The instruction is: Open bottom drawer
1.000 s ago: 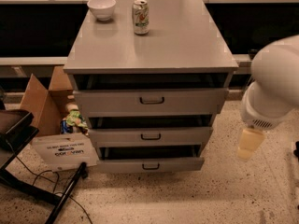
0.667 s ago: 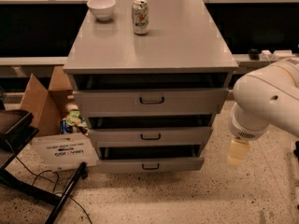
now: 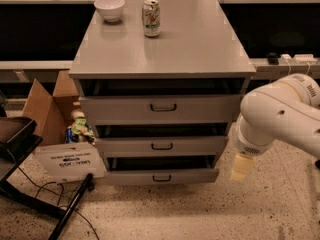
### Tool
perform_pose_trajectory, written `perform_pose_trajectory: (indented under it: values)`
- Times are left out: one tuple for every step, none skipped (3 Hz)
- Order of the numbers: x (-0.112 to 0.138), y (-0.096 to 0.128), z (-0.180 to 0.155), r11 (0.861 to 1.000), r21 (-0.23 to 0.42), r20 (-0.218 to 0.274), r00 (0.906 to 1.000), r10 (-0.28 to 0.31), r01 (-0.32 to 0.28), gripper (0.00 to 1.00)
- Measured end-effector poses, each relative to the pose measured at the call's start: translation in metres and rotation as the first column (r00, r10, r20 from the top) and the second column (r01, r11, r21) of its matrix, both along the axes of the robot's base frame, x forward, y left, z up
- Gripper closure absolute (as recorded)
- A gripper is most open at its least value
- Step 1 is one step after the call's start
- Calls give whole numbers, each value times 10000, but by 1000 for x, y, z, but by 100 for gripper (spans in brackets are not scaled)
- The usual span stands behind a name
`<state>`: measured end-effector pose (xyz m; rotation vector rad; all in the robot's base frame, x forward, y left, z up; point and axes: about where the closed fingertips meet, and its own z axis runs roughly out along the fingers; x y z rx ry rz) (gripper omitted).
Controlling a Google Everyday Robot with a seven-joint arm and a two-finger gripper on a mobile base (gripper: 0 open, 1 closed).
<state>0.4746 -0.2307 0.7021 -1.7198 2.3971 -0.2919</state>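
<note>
The grey cabinet (image 3: 165,49) has three drawers. The bottom drawer (image 3: 161,176) is the lowest grey front panel, with a small dark centre handle (image 3: 161,178). It looks pulled out a little, with a dark gap above its front. My white arm (image 3: 277,116) comes in from the right. Its pale yellowish gripper (image 3: 241,167) hangs to the right of the bottom drawer's right end, well above the floor and apart from the handle.
A white bowl (image 3: 109,8) and a drink can (image 3: 151,18) stand on the cabinet top. An open cardboard box (image 3: 47,109) with items and a white sign (image 3: 70,161) sit left of the cabinet. A dark stand with cables (image 3: 30,194) lies at the lower left.
My arm has swung left and down toward the cabinet's right side, bringing the gripper closer to the bottom drawer. The drawers have not moved.
</note>
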Motion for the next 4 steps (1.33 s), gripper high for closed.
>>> perform_pose_trajectory:
  values:
    - [8,25,-75,9998,48,-462,9987,217,-215,0]
    - [23,34,-152,9999,85,-512,9986,-103,107,0]
    - [45,43,-215,9987,84,-548,9972,-505,511,0]
    - [63,49,-277,9970,143,-925,9929,-743,759,0]
